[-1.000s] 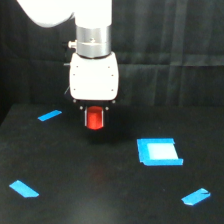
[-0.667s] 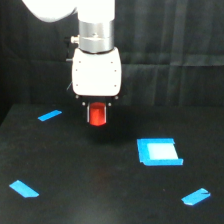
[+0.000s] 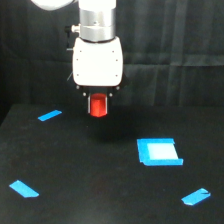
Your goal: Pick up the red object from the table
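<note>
Single exterior view, slightly raised, facing table (image 3: pixel 100 200).

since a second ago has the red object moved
Yes. The red object, held between the fingers of the gripper, has risen: it now hangs higher above the table, level with the blue tape strip rather than below it.

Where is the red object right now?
In the exterior view, the red object hangs in the gripper, off the table, right of the upper-left blue tape strip.
</note>
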{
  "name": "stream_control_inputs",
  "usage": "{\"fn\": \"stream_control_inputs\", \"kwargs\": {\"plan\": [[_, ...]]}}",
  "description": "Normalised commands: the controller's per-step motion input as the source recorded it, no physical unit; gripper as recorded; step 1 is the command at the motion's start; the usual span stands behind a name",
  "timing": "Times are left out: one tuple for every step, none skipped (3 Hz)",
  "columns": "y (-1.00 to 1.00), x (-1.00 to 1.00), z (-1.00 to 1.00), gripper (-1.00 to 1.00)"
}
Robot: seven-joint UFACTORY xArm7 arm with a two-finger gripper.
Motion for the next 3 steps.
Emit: {"fn": "stream_control_inputs", "kwargs": {"plan": [[0.02,0.08,0.95,-1.00],[0.07,0.12,0.71,-1.00],[-0.03,0.03,0.42,-1.00]]}}
